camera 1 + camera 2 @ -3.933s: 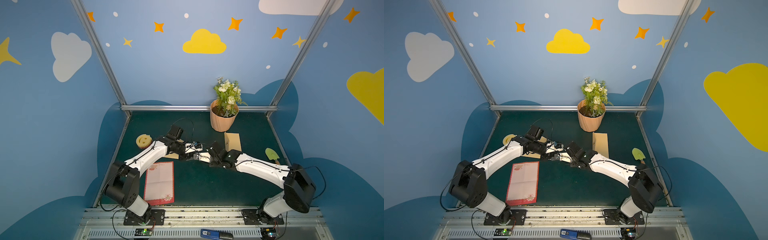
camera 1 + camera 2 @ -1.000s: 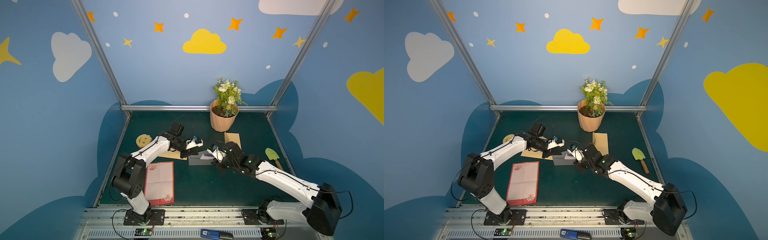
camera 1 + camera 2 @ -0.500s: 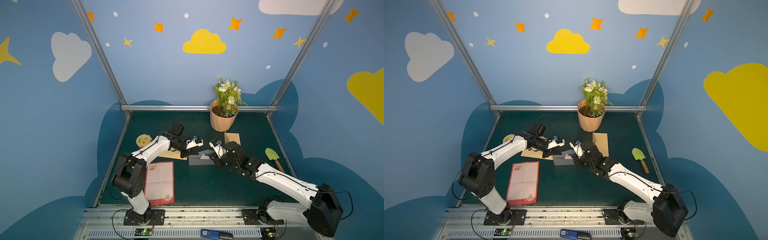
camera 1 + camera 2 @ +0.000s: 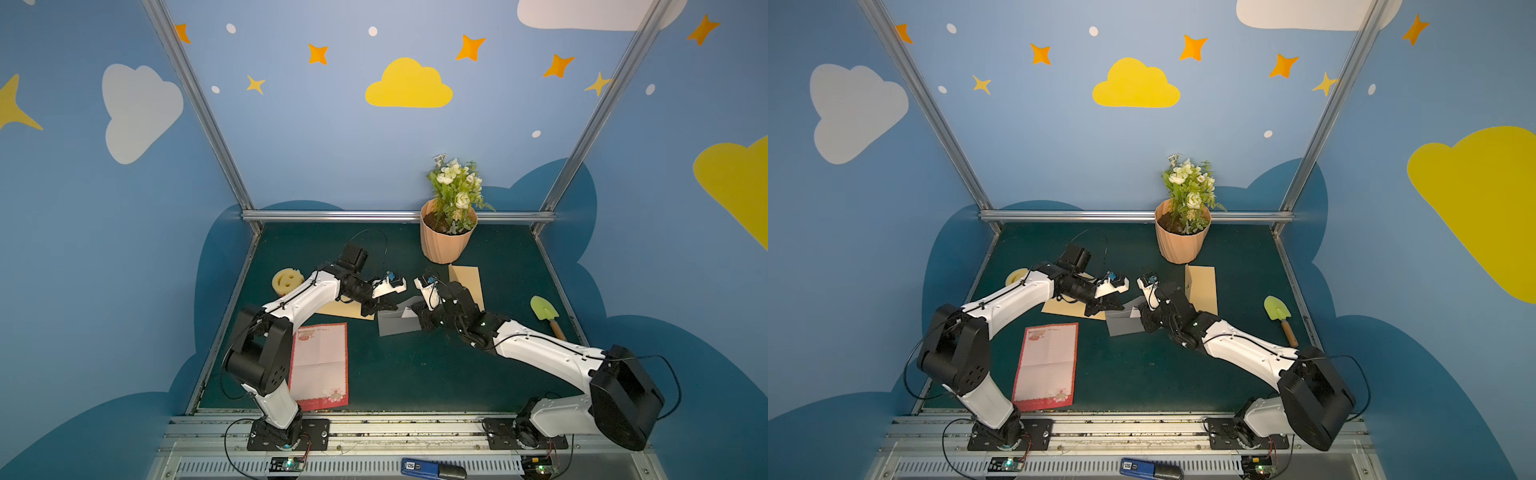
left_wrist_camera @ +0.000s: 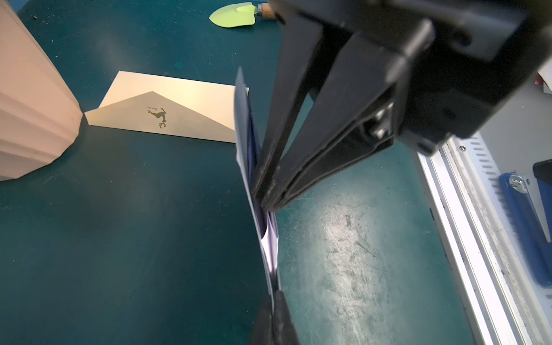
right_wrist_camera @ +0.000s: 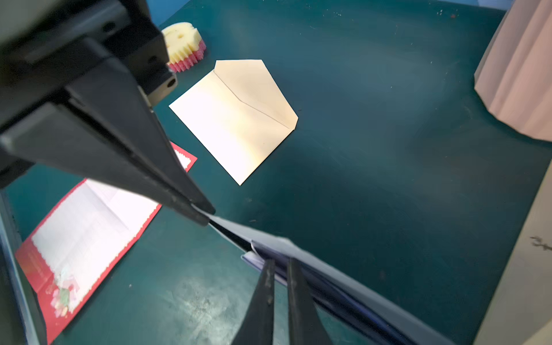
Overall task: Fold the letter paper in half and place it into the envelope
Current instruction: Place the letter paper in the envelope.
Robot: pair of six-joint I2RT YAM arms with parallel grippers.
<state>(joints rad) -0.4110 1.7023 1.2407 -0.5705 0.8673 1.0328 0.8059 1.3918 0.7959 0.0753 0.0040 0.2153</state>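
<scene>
Status: mid-insertion, as far as I can judge. The grey envelope (image 4: 397,326) is held on edge at the centre of the tabletop (image 4: 415,374), between the two arms.

The left fingers (image 5: 285,119) are pressed together on one end of it. The right fingers (image 6: 263,298) are pinched on the other end with only a thin gap, the envelope's edge running between them.

A pale sheet (image 5: 270,248) shows inside the envelope mouth in the left wrist view. It looks like a folded letter, part in; can't tell how deep. So the fold looks done for that one, and seating it fully is what's left.

Caveat: the red-bordered letter paper (image 4: 320,365) lies flat and open near the left arm's base, creased but not folded, with nothing touching it. If that's the sheet meant, fold and insertion are both to do.

A tan envelope (image 4: 467,284) by the plant pot (image 4: 444,245) and a second tan envelope (image 6: 236,119) under the left arm lie flat, unused.
</scene>
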